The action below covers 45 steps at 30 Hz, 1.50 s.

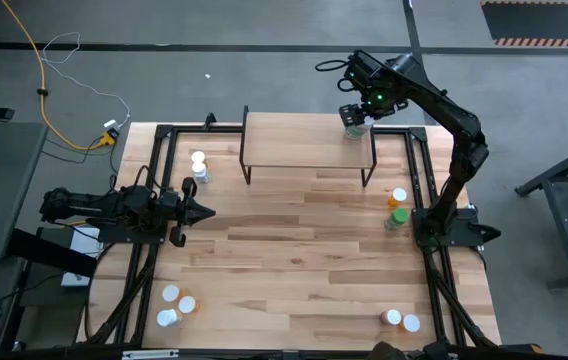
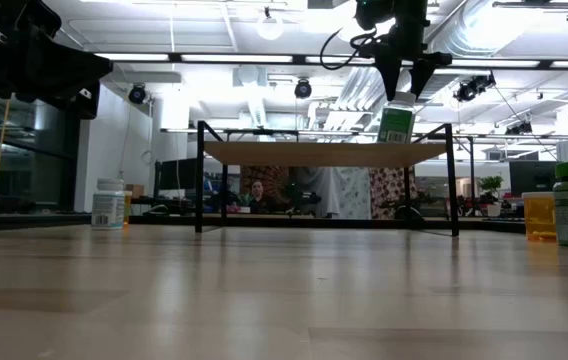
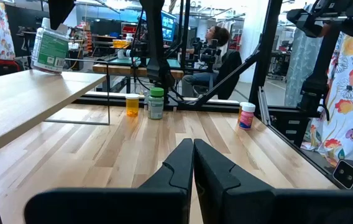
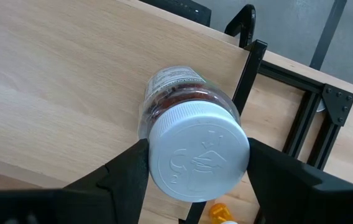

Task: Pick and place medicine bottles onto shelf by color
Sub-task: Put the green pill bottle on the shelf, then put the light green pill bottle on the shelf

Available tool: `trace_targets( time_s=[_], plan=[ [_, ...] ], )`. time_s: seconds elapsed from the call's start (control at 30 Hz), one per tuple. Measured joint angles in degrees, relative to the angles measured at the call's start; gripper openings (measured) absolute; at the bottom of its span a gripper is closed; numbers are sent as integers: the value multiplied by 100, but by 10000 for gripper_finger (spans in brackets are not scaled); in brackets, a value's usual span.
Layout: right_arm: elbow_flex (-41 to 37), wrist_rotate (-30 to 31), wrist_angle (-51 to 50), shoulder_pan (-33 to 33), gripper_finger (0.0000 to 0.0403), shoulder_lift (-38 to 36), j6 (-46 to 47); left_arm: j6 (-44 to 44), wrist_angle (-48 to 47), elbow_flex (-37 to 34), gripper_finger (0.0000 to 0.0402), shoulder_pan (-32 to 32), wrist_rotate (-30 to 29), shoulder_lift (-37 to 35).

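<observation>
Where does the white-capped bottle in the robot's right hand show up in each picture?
High view: white-capped bottle with green label at the shelf's right end.
Low view: on the shelf top, right of centre.
Left wrist view: upper left, tilted.
Right wrist view: centre, cap foremost.
Shared landmark: the small light-wood shelf on black legs.

Bottle (image 1: 353, 128) on shelf (image 1: 294, 150) right-rear corner; others on tabletop (image 1: 304, 260).

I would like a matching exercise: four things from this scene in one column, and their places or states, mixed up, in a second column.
1. white-capped clear bottle with green label
2. left gripper
3. green bottle with green cap
4. light-wood shelf on black legs

a. shut, holds nothing
b. far middle of table
c. between right gripper's fingers, on shelf corner
d. beside orange bottle, right edge

Pairs: 1-c, 2-a, 3-d, 4-b
</observation>
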Motion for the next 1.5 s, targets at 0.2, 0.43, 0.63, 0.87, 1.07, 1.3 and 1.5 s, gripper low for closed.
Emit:
trace_targets(
  time_s=[0.2,0.43,0.63,0.87,1.07,1.3,1.5],
  plan=[
    [0,4,-2,4,251,0,-26,-2,1,-1,3,0,0,0],
    [0,15,0,4,294,-2,-4,-2,1,0,3,-2,-1,0],
    [0,28,8,4,298,-2,-19,-2,0,0,3,0,0,0],
    [5,-340,7,-18,299,-132,-278,-2,0,0,3,-2,0,0],
    [7,-431,24,87,299,-597,-705,-2,0,0,3,-2,-1,0],
    [-190,-278,174,846,299,-1565,-1198,-2,0,0,3,-1,-2,-1],
    [-2475,-277,1534,2042,299,-3289,-1097,-4,2,0,3,0,0,0]
  ],
)
